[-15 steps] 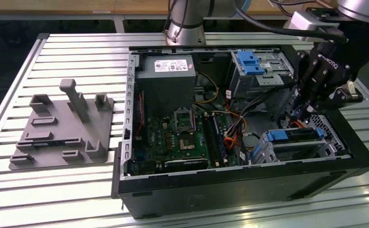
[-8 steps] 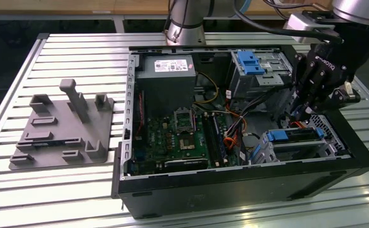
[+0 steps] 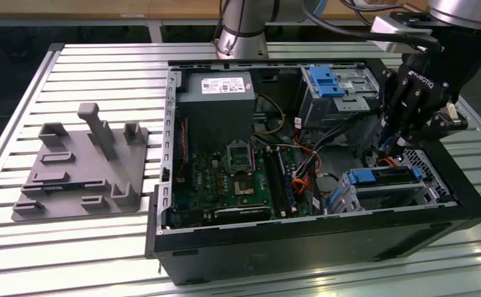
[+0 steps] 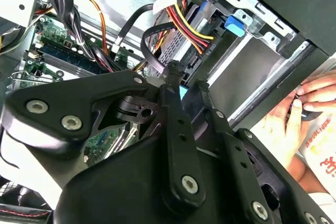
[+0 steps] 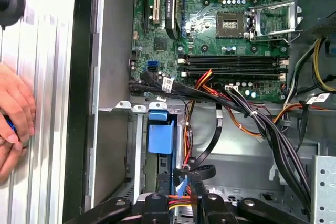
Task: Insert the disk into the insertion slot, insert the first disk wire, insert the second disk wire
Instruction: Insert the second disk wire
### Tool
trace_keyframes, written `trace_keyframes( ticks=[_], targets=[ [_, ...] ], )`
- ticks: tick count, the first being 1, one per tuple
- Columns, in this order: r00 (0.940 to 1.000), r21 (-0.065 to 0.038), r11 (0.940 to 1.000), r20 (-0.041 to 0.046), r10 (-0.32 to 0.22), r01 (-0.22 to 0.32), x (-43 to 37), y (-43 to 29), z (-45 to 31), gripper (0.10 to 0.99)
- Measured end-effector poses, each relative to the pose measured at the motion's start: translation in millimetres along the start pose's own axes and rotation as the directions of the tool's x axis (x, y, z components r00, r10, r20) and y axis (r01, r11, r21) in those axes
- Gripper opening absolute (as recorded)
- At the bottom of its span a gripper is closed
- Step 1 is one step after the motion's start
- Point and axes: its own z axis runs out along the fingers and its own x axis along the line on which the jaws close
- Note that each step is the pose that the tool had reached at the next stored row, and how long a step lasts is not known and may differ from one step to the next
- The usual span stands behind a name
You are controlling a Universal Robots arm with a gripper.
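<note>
the gripper [image 3: 388, 148] is hanging inside the open computer case [image 3: 306, 242], at the exterior view's right, between the taller grey cage [image 3: 339, 102] and the insertion slot [image 3: 432, 168]. the disk [image 3: 386, 178] is sitting inside that low perforated slot, its blue caddy handle facing the motherboard [image 3: 232, 179].

in the first wrist view the gripper [image 5: 185, 178] is hovering just beside the disk [image 5: 160, 132], whose blue handle is lying within the rim of the insertion slot [image 5: 123, 108]. a black wire [image 5: 214, 135] is curving down to the fingertips. the jaws are standing narrow, and they seem to be pinching the plug end of that wire, though the contact itself is hard to make out.

in the second wrist view the gripper [image 4: 185, 78] is pointing toward the disk [image 4: 234, 24], with the black wire [image 4: 147, 45] looping to its tips and a red, yellow and black wire bundle [image 4: 184, 24] running to the back of the disk.

a person's hand [image 4: 310, 98] is resting outside the case wall, also showing in the first wrist view [image 5: 16, 114]. a grey fixture plate [image 3: 83, 167] is lying on the slatted table [image 3: 99, 247], close beside the case.
</note>
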Motion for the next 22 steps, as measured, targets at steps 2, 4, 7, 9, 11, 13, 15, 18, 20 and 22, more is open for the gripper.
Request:
trace_keyframes(
  ticks=[2,4,7,9,11,13,15,18,20,22],
  targets=[
    [1.0000,0.005,1.0000,-0.0082,-0.002,0.002,-3.9,0.2,0.4,0.306],
    [0.9999,0.010,0.9999,-0.0165,-0.003,0.004,-6.9,0.4,1.4,0.306],
    [0.9993,0.016,0.9999,-0.0372,-0.006,0.007,-10.1,1.3,2.6,0.306],
    [0.9986,0.017,0.9998,-0.0524,-0.008,0.009,-12.3,2.5,3.5,0.306],
    [0.9977,0.018,0.9998,-0.0666,-0.010,0.011,-14.7,3.7,4.6,0.306],
    [0.9968,0.018,0.9997,-0.0793,-0.013,0.014,-17.4,4.4,5.8,0.306],
    [0.9955,0.019,0.9997,-0.0933,-0.016,0.018,-19.6,4.8,6.7,0.306],
    [0.9932,0.019,0.9995,-0.1139,-0.022,0.024,-22.6,4.9,7.9,0.306],
    [0.9917,0.020,0.9994,-0.1256,-0.026,0.029,-24.9,5.0,8.4,0.306],
    [0.9905,0.022,0.9992,-0.1343,-0.030,0.033,-27.7,5.1,8.9,0.306]
  ],
)
